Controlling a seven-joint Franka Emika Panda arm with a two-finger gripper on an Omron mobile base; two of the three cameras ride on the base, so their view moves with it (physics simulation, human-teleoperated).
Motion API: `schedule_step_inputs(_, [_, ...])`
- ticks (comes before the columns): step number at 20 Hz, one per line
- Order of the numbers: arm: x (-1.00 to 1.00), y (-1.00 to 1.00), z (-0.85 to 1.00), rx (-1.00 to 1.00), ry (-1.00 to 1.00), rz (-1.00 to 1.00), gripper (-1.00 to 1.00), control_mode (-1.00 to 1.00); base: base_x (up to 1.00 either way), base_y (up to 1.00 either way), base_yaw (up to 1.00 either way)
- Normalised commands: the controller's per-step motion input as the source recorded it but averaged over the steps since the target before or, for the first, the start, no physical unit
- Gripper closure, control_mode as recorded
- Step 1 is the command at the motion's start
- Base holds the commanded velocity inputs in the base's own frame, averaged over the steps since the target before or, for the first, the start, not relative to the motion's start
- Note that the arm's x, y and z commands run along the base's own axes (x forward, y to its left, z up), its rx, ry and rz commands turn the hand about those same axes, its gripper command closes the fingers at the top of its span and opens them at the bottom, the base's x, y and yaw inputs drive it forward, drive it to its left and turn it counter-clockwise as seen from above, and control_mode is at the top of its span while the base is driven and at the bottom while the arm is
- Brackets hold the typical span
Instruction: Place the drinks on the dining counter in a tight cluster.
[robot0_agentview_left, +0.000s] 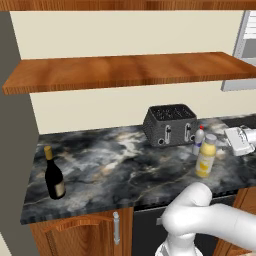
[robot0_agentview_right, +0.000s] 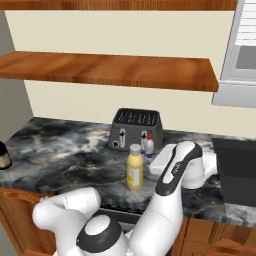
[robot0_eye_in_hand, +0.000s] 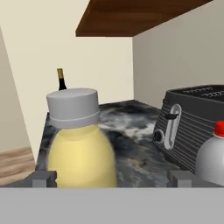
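By the toaster (robot0_agentview_left: 170, 125), yellow juice bottle (robot0_agentview_left: 206, 156) stands upright, white-capped.

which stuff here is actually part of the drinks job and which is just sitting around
Part of the job:
- wine bottle, far left on the worktop
- juice bottle, right in front of the open gripper
- small red-capped bottle, beside the toaster

Just sitting around:
- toaster
- wooden shelf
- worktop the bottles stand on

My own arm covers part of the small clear bottle (robot0_agentview_right: 149, 146). The wine bottle (robot0_eye_in_hand: 61, 79) is mostly hidden behind the juice bottle (robot0_eye_in_hand: 78, 148) right in front of my hand.
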Motion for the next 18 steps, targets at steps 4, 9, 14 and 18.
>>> schedule_step_inputs(4, [-0.11,0.16,0.00,0.00,0.05,0.04,-1.00,-1.00,0.00,0.00,0.00])
schedule_step_inputs(9, [-0.12,0.27,0.02,0.00,0.02,0.12,-1.00,-1.00,0.00,0.00,0.00])
schedule_step_inputs(14, [-0.28,0.09,0.03,0.01,-0.01,0.06,-1.00,-1.00,0.00,0.00,0.00])
schedule_step_inputs(18, [-0.11,0.01,0.01,0.02,0.00,0.00,-1.00,-1.00,0.00,0.00,0.00])
